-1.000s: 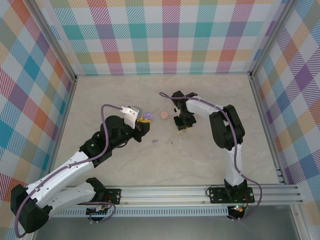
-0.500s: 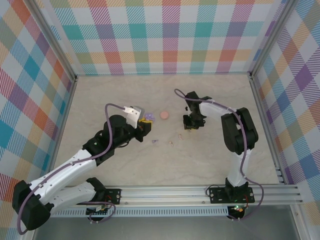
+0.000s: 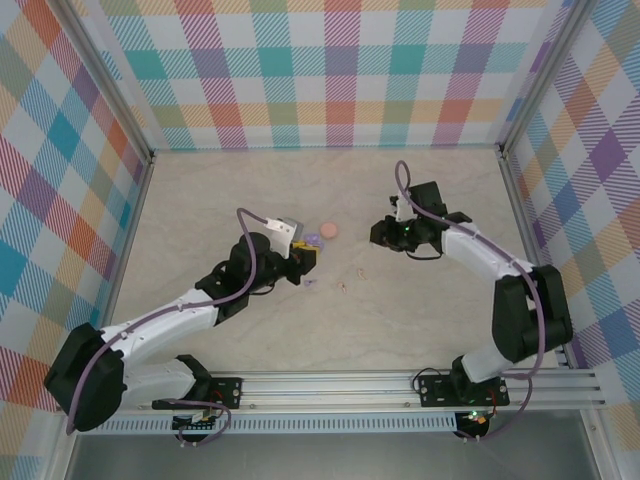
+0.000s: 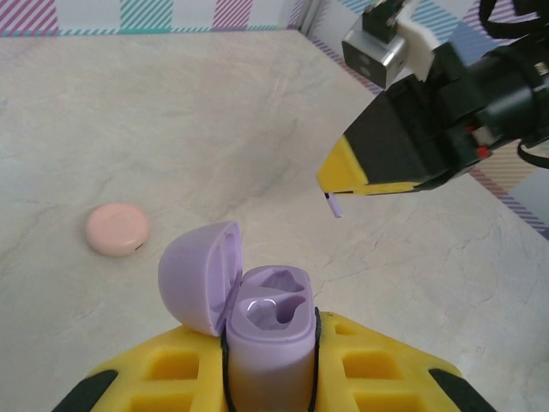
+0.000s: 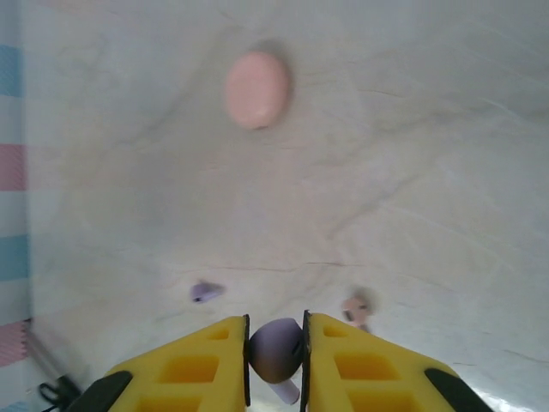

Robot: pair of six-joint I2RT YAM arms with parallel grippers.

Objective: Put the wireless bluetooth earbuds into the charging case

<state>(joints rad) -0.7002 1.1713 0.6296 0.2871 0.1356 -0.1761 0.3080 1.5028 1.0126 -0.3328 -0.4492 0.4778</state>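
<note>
A small purple stemmed earbud (image 5: pixel 275 350) sits pinched between the yellow pads of the right tool (image 4: pixel 336 184), its rounded head between the pads and its thin stem poking out below them. In the left wrist view that stem hangs above and to the right of the lilac plastic charging case (image 4: pixel 268 319). The case stands upright with its domed lid (image 4: pixel 201 275) hinged back to the left, and two moulded wells show inside. A second purple earbud (image 3: pixel 310 284) lies loose on the marbled beige worktop (image 3: pixel 200 200), just in front of the case. Two pale pinkish-beige earbuds (image 3: pixel 343 287) lie a little to its right, apart from each other.

A pink round disc (image 3: pixel 328 231) rests flat just beside the case, on its far right side. The checked walls (image 3: pixel 340 70) close in the back and both sides, and a metal rail (image 3: pixel 400 385) runs along the near edge. All the small things cluster mid-worktop — bare surface lies wide open toward the back and the left.

The left tool (image 3: pixel 303 258) is clamped on the lower body of the case. The right tool's pads are closed tight on the held earbud — raised off the worktop, near the case but not touching it.
</note>
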